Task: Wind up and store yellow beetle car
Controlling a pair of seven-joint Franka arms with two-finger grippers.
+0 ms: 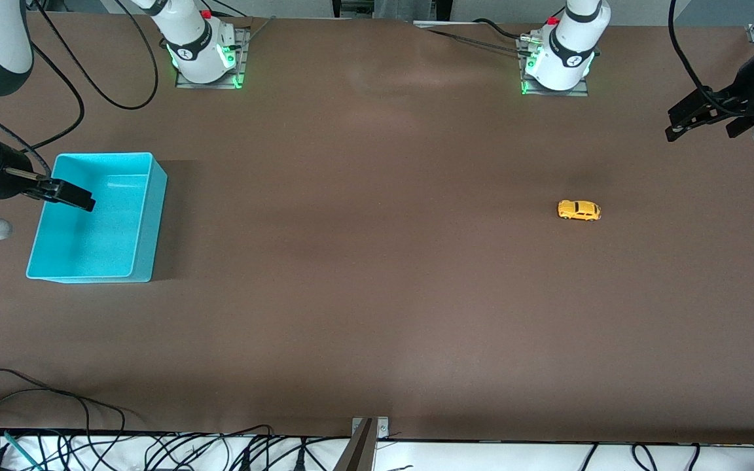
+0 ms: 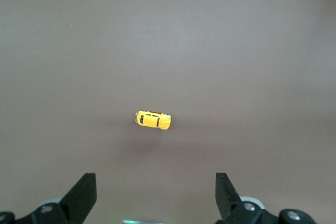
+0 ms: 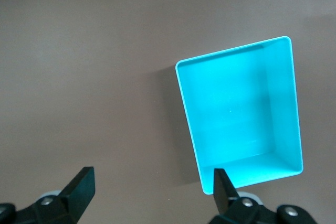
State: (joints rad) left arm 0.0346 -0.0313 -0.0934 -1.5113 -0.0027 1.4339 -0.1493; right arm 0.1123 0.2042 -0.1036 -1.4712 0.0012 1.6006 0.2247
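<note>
Your yellow beetle car [image 1: 579, 210] sits on the table [image 1: 377, 294] toward the left arm's end, at six o'clock from that arm's base. The left gripper [image 1: 704, 121] hangs spread apart, holding nothing, at the car's one o'clock. The right gripper [image 1: 69, 195], also spread, hangs over the turquoise bin [image 1: 144, 222].

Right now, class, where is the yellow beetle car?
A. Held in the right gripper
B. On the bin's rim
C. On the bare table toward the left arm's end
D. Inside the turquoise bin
C: the yellow beetle car sits on the table, apart from the empty turquoise bin.
</note>
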